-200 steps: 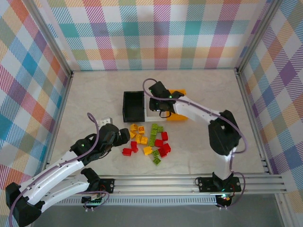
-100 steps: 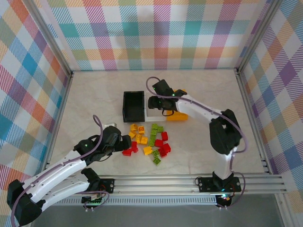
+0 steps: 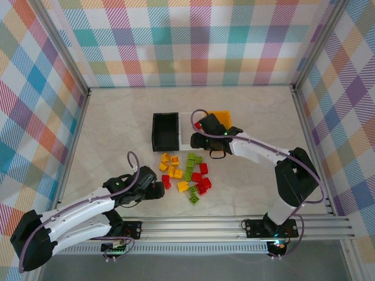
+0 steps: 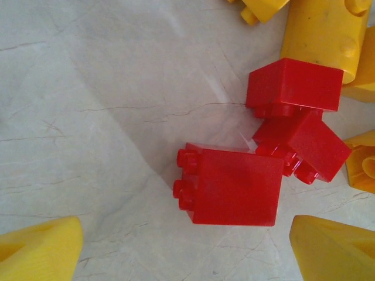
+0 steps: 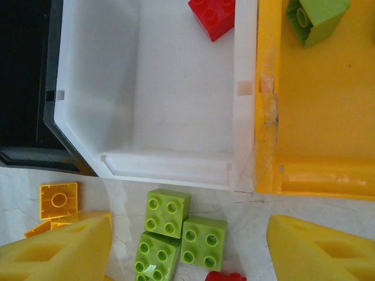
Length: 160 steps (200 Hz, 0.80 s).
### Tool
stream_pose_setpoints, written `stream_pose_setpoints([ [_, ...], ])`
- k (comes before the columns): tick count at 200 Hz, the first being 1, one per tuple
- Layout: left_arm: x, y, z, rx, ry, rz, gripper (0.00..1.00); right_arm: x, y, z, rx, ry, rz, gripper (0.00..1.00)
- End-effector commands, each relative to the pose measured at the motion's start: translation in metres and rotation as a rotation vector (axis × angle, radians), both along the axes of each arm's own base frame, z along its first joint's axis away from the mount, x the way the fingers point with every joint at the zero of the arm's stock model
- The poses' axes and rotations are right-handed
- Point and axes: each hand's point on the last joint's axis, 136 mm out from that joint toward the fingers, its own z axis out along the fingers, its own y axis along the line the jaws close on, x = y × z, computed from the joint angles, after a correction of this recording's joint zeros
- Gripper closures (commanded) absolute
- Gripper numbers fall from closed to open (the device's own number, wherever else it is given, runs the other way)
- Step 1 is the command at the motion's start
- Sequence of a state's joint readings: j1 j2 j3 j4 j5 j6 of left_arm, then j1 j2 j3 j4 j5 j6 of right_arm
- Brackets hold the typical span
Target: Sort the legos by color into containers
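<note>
Top external: left end effector (image 3: 153, 190) open at the lego pile's (image 3: 187, 172) near-left edge, bare bench (image 3: 117, 134) beyond. Left wrist: red lego (image 4: 231, 187) between the spread fingers (image 4: 38, 249), untouched, on its side, studs pointing left. Right wrist: right end effector (image 5: 187, 246) open, empty, over the white bin's (image 5: 176, 164) near rim.

The work surface is a pale cream tabletop (image 3: 117, 117) with faint marble-like veining and fine hairline marks, under even, soft light. It is enclosed by a back wall (image 3: 193, 41), a left wall (image 3: 29, 105) and a right wall (image 3: 351, 88), all covered in pastel plaid cloth and held by bare metal posts (image 3: 58, 44). Ribbed metal rails (image 3: 199, 225) run along the near edge, with a grey strip (image 3: 234, 263) below them.
</note>
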<state>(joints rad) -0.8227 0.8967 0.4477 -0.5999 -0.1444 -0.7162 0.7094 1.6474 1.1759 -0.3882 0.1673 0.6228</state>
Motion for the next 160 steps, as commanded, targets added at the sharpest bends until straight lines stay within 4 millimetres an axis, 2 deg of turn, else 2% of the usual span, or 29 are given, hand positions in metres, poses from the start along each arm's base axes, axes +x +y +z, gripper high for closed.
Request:
stream_pose_setpoints([
  [1, 0.002, -0.017, 0.000, -0.033, -0.007, -0.060, 0.09, 0.004, 0.001, 0.018, 0.044, -0.052, -0.021, 0.29],
  [36, 0.005, -0.015, -0.008, 0.027, -0.001, -0.081, 0.11, 0.004, -0.003, 0.019, 0.035, -0.058, -0.027, 0.29],
  [81, 0.014, -0.018, -0.011, 0.049, -0.025, -0.080, 0.24, 0.002, -0.004, 0.017, 0.031, -0.055, -0.031, 0.28],
  [106, 0.018, -0.021, -0.015, 0.066, -0.018, -0.083, 0.28, 0.000, -0.006, 0.015, 0.030, -0.047, -0.036, 0.28],
  [160, 0.023, -0.021, -0.012, 0.085, -0.029, -0.073, 0.51, -0.005, -0.012, 0.016, 0.029, -0.053, -0.043, 0.28],
])
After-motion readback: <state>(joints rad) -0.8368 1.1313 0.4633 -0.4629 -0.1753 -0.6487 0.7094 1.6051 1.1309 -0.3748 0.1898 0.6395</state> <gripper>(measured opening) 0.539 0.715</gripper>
